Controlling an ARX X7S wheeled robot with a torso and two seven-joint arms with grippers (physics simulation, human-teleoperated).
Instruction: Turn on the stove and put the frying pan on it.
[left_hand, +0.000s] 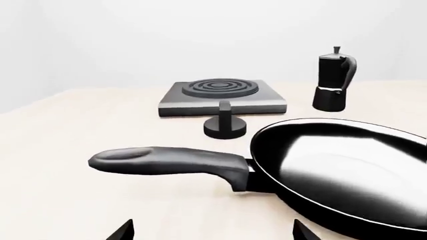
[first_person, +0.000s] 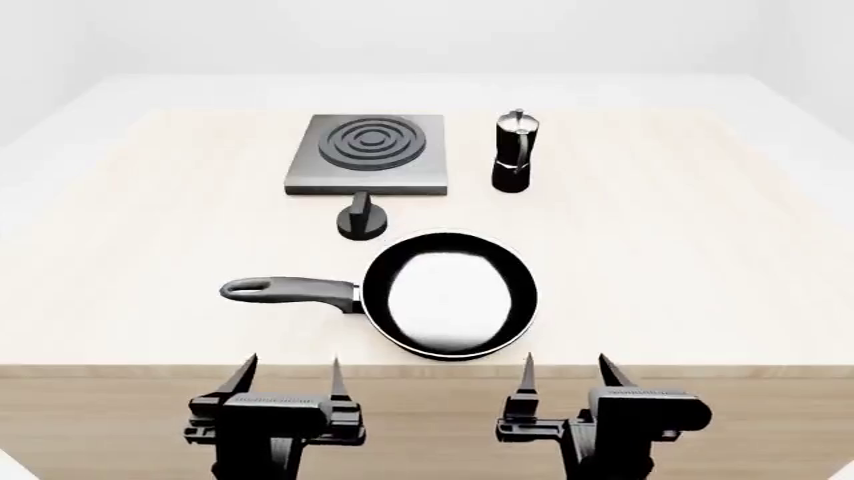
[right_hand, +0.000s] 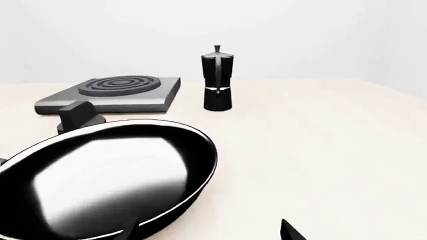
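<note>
Pale wood forms the surface (first_person: 694, 250), set in a plain white room with bare walls. Nearest the robot, at the surface's front edge, both arms hang low: the left end effector (first_person: 287, 375) and the right end effector (first_person: 567, 372) each show two dark fingers standing apart with nothing between them. In the wrist views only the finger points poke in at the picture edge, so little of either can be made out there.

Just beyond them lies the frying pan (first_person: 451, 295), flat on the surface, its glossy inside reflecting pale light. Its handle (first_person: 287, 291) points toward the robot's left, with a loop at the end. The left wrist view cuts the pan's bowl off at the frame edge; the right wrist view hides the handle altogether.

Farther back stands the knob (first_person: 360, 218), small, round and black, apart from the pan and just in front of the stove (first_person: 367, 155). In the right wrist view the pan's rim covers the knob's lower part. The stove's burner rings look dark; whether it is on, I cannot tell. To its right the moka pot (first_person: 515, 150) stands upright.
</note>
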